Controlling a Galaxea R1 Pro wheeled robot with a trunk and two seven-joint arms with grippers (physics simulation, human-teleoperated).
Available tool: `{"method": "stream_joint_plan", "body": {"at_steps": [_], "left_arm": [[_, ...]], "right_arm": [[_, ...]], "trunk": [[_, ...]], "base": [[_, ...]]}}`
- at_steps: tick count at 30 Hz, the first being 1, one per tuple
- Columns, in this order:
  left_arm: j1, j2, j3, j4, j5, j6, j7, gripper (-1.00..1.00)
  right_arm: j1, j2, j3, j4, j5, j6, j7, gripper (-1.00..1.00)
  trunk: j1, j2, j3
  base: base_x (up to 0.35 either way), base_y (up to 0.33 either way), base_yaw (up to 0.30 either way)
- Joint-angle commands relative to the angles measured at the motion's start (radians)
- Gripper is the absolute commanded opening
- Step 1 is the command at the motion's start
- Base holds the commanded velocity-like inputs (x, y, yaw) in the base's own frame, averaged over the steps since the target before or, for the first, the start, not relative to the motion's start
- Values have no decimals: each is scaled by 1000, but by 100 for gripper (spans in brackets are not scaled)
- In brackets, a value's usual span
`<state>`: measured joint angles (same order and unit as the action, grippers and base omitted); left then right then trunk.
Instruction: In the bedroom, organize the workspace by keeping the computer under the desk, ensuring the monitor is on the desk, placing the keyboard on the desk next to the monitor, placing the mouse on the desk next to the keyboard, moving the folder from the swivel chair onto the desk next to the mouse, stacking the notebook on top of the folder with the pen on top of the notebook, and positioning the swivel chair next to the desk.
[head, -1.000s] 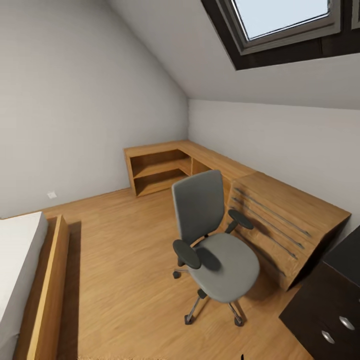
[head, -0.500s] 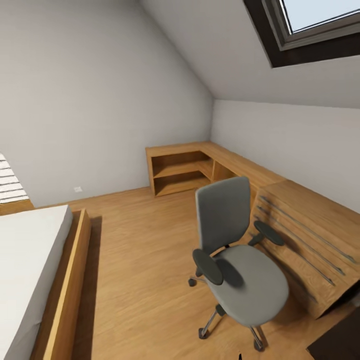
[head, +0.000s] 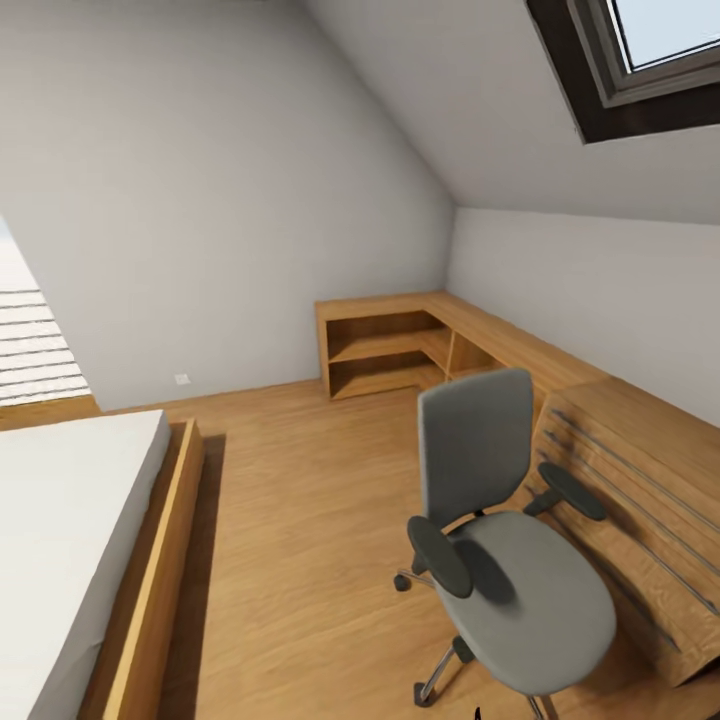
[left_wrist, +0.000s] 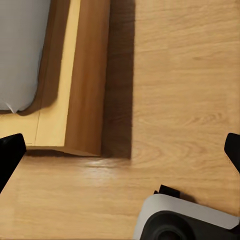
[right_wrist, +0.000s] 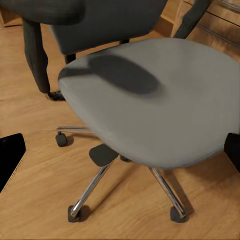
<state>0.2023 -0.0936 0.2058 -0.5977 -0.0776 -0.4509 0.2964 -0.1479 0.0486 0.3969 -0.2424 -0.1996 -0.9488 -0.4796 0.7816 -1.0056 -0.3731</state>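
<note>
Chair: one swivel chair (head: 505, 560), grey, stands on the wood floor (head: 300, 520) at the lower right of the head view, its back upright and its seat bare; it is just beside the low light-wood drawer unit (head: 640, 480).
Cut off: the chair's chrome base runs out of the head view's lower edge, so not all legs can be counted there; the right wrist view shows the seat (right_wrist: 150, 100) from close above, with three chrome legs and three castors in sight.
Armrests: two, round and black, one on each side of the seat.
Bed: one, with a pale mattress and a light-wood frame (head: 150, 560), cut off at the left edge of the head view; the left wrist view shows a corner of the same frame (left_wrist: 75, 90).
Shelving: one L-shaped light-wood shelf unit (head: 400, 345) fills the far corner, its open compartments empty.
Room: grey walls, a sloping ceiling with one dark-framed skylight (head: 640, 60), partly out of view.
Left end effector (left_wrist: 120, 152): open wide over the bare floor beside the bed, only the two dark fingertips showing at the picture's edges, nothing held.
Right end effector (right_wrist: 120, 152): open wide, the fingertips likewise at the edges, hanging above the chair seat and holding nothing.
</note>
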Motion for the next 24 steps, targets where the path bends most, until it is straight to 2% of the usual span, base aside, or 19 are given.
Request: {"method": "stream_joint_plan", "body": {"at_steps": [1,10,19,24], "left_arm": [[0,-1,4,-1,-8,-4,3,100],[0,-1,3,-1,-8,-9,3,100],[0,-3,3,1,-10,-11,1,100],[0,-4,3,0,-10,-11,1,100]], "right_arm": [[-1,0,8,1,-9,-4,-2,100],[-1,20,7,7,-10,-3,-2,100],[-1,23,7,11,-9,-3,-2,100],[-1,23,8,11,-8,-1,-2,100]], "trunk": [[0,-1,1],[0,-1,5],[0,-1,9],[0,-1,10]], "base": [[203,0,113],[275,15,57],[35,5,247],[246,0,271]]}}
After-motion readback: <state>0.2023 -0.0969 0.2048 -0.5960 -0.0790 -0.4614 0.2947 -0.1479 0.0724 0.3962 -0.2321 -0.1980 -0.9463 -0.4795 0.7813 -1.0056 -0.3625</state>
